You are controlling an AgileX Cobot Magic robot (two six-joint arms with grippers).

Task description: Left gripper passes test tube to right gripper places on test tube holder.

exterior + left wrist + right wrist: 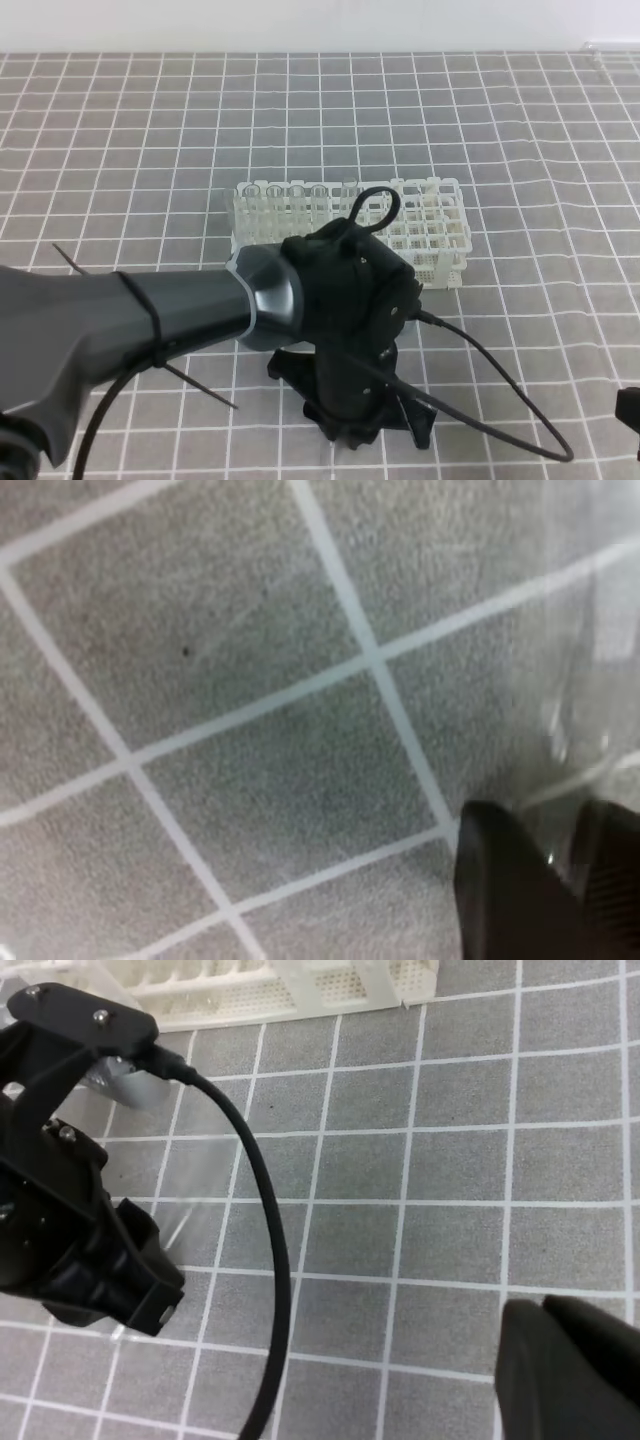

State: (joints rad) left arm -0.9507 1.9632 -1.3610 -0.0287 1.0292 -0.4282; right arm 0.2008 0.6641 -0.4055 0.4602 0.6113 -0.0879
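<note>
From the exterior high view the left gripper (365, 425) is pressed low to the checked cloth (520, 150) in front of the test tube holder (440, 235), which carries clear tubes along its back-left row, and since the claw hides its own tips a shallow pinch could skid the tube away. In the left wrist view its fingers (510, 900) are closing around the test tube (575, 730) (a faint glassy streak). In the right wrist view the right gripper (570, 1365) sits pressed together, well apart.

The test tube holder (400, 225) stands on the tabletop (560, 200). The left claw (350, 420) is down just before it. The right claw (575, 1365) is far right.
</note>
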